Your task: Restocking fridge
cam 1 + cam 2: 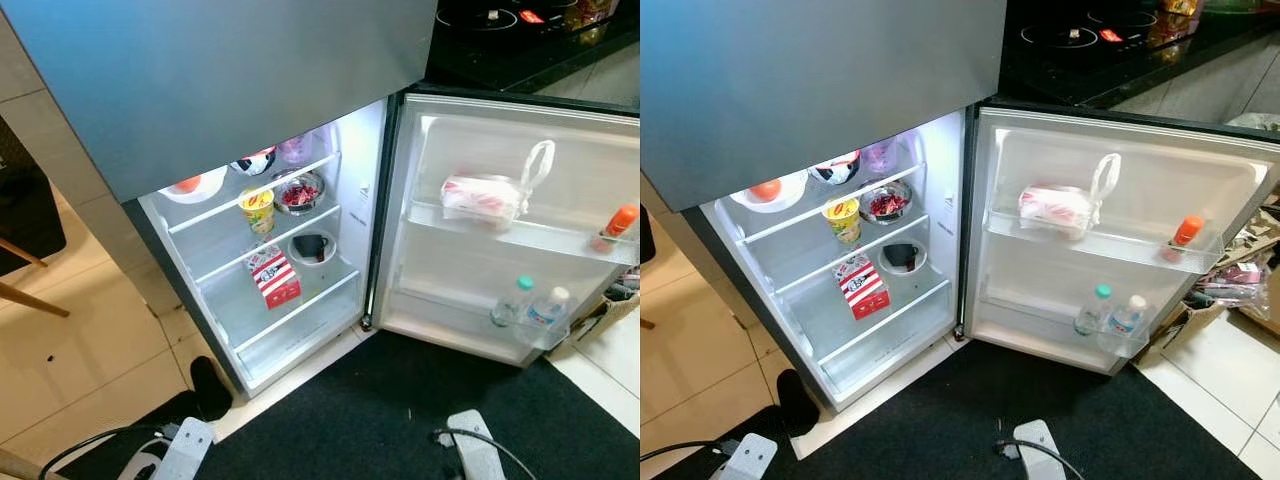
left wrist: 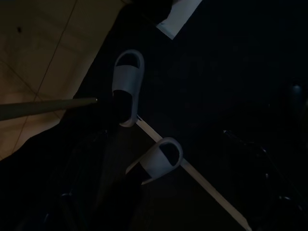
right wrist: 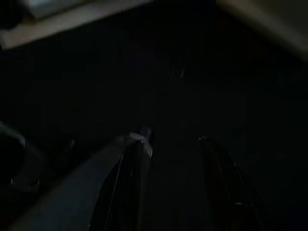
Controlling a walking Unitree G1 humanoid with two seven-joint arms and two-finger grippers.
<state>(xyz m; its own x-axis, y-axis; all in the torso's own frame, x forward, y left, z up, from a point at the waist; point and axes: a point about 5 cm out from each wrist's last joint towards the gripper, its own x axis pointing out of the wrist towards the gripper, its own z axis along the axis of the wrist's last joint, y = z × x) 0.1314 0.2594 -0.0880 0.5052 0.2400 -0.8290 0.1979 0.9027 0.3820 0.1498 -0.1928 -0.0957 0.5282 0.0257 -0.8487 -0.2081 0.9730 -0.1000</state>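
Grey steel fridge (image 1: 220,80) fills the upper left of frame, lower compartment lit and open. Its door (image 1: 500,220) swings out to the right half of frame. Black mat (image 1: 400,410) runs across the bottom, beige tile at far left.

On the door: a white plastic bag (image 1: 485,195) on the upper rack, an orange-capped bottle (image 1: 620,222) at that rack's right end, two water bottles (image 1: 530,308) in the lower rack.

Inside, centre-left: top shelf holds a white bowl (image 1: 195,186) with something orange in it. Next shelf down, a yellow cup (image 1: 258,208) beside a glass bowl (image 1: 298,192) of red food. Below, a red-and-white striped carton (image 1: 274,277) and a small white dish (image 1: 312,247).

Left wrist camera: two pale slippers (image 2: 129,86) on the dark mat.

My right gripper (image 3: 171,154) hangs over dark floor, fingers apart. My left gripper: cannot tell its state.
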